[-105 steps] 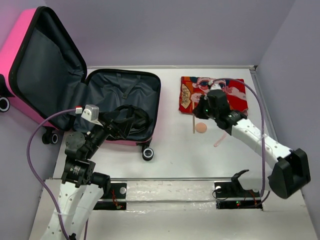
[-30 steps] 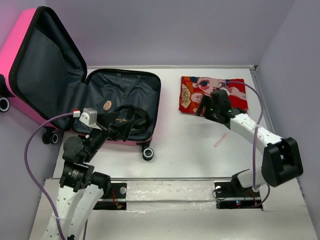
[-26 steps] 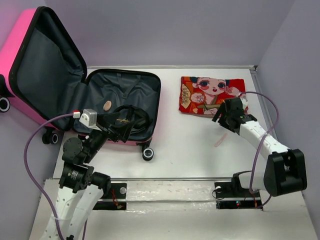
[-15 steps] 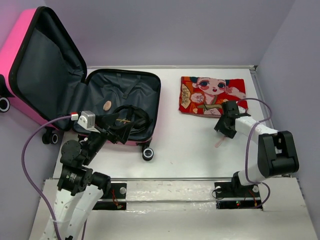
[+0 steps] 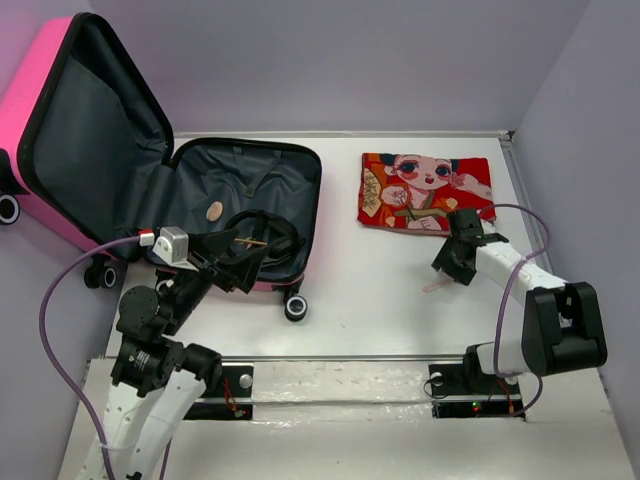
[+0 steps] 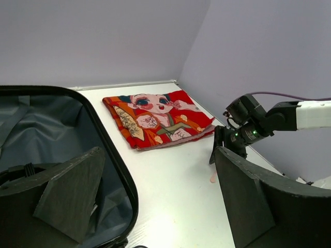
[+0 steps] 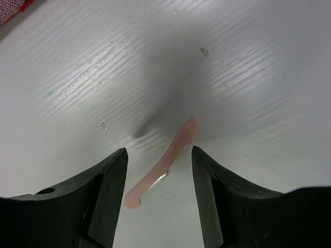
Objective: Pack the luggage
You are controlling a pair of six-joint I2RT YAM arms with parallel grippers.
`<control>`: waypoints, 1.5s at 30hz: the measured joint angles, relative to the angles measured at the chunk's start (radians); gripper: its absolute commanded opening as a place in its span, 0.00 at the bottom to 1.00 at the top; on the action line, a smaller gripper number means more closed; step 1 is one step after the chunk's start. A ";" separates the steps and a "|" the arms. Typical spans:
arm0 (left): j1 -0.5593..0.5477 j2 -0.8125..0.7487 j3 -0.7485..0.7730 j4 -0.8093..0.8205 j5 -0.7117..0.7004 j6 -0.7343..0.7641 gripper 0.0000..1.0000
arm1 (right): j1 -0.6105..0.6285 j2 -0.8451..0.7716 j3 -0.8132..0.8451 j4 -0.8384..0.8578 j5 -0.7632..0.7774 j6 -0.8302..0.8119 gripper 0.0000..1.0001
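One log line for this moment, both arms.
left gripper: open, over luggage rim | right gripper: open, straddling pink strip | red cloth: on table

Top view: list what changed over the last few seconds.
The right gripper left the red cloth and came nearer, its jaws narrowing around the pink strip. A tan disc went from the table into the luggage. Cloth and luggage stayed put; left gripper kept jaws open.

Smooth pink plastic luggage (image 5: 28, 115), dark cloth lining (image 5: 110, 130), printed cloth (image 5: 425, 190), matt table (image 5: 370, 300)
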 measured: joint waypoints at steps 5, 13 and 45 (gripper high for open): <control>-0.009 -0.007 0.005 -0.007 -0.006 0.002 0.99 | 0.000 -0.014 -0.016 -0.028 -0.022 0.000 0.53; -0.014 -0.023 0.009 -0.010 -0.014 0.005 0.99 | 0.000 -0.057 -0.048 -0.043 -0.091 0.000 0.50; -0.010 0.023 0.010 -0.015 -0.058 0.003 0.99 | 0.582 0.249 0.700 0.089 -0.224 -0.034 0.14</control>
